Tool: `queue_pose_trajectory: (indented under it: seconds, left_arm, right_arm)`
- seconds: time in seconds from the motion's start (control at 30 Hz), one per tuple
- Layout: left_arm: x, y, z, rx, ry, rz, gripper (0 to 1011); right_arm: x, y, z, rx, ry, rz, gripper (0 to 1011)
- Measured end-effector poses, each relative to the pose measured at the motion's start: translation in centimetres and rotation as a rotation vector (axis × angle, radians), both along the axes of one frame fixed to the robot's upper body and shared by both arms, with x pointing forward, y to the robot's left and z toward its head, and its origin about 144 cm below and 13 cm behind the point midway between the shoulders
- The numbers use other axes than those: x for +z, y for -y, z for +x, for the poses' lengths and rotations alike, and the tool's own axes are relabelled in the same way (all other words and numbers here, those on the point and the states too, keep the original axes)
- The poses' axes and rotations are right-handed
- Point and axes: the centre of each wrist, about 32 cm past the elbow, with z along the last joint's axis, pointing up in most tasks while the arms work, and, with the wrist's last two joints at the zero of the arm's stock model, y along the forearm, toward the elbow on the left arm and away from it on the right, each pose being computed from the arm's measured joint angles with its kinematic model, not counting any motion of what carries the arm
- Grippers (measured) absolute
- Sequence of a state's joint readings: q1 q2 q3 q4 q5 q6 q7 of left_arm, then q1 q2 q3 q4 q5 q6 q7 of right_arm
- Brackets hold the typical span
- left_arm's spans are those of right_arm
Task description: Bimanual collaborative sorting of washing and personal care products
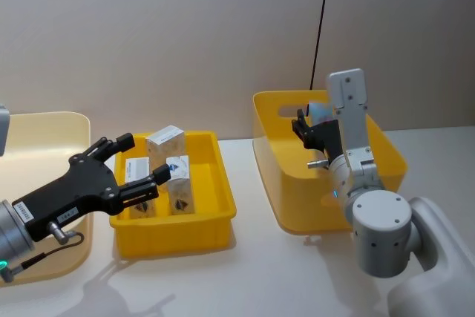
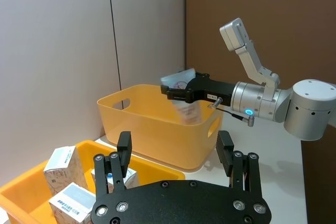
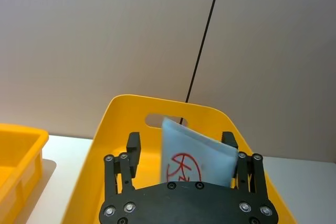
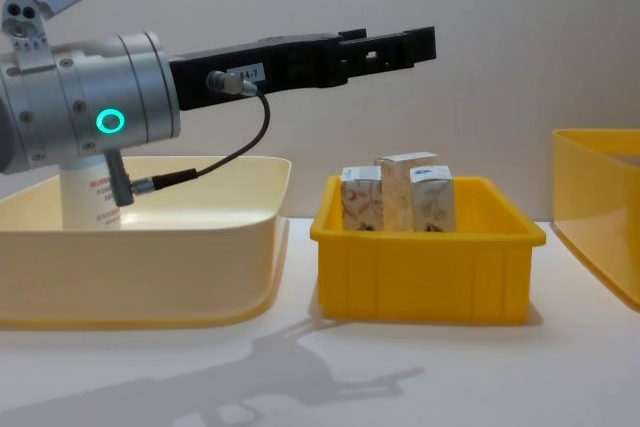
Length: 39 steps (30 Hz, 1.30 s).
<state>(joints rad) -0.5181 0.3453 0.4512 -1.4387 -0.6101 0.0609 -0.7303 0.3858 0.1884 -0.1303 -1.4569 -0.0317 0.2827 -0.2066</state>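
Here, your counter point(image 1: 245, 272) carries a cream bin point(image 4: 200, 247) at the left, a deep yellow bin point(image 1: 278, 183) at the right and a shallow yellow tray point(image 1: 215, 183) between them. Your right tool point(image 3: 181, 141) hangs over the deep yellow bin, spread open around a pale blue tube point(image 3: 197, 156) with a red circle mark, whose near end the tool's body hides. Your left tool point(image 1: 145, 158) hovers spread above the tray, just over the upright beige cartons point(image 4: 400, 192) standing in it and touching none; the arm half covers a white bottle point(image 4: 90, 197) in the cream bin.
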Motion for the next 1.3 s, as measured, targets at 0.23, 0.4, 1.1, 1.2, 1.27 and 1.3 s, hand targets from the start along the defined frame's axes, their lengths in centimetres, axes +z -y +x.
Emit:
queue_pose_trajectory:
  seconds: [0.23, 0.4, 1.1, 1.2, 1.27, 1.3]
  left_arm:
    - [0.0, 0.0, 0.0, 0.000, 0.000, 0.000, 1002]
    - [0.0, 0.0, 0.0, 0.000, 0.000, 0.000, 1002]
    - [0.0, 0.0, 0.0, 0.000, 0.000, 0.000, 1002]
    - [0.0, 0.0, 0.0, 0.000, 0.000, 0.000, 1002]
    - [0.0, 0.0, 0.0, 0.000, 0.000, 0.000, 1001]
    - [0.0, 0.0, 0.0, 0.001, 0.000, 0.000, 1002]
  right_arm:
    - [0.0, 0.0, 0.0, -0.002, -0.004, -0.001, 1001]
    - [0.0, -0.1, 0.0, -0.004, -0.008, -0.001, 1001]
    - [-0.1, 0.3, -0.4, 0.060, 0.058, 0.021, 1001]
    - [-0.1, 0.5, -0.7, 0.103, 0.094, 0.035, 1001]
    - [-0.1, 0.6, -0.9, 0.124, 0.108, 0.043, 1001]
    - [0.0, 0.7, -1.0, 0.143, 0.122, 0.049, 1001]
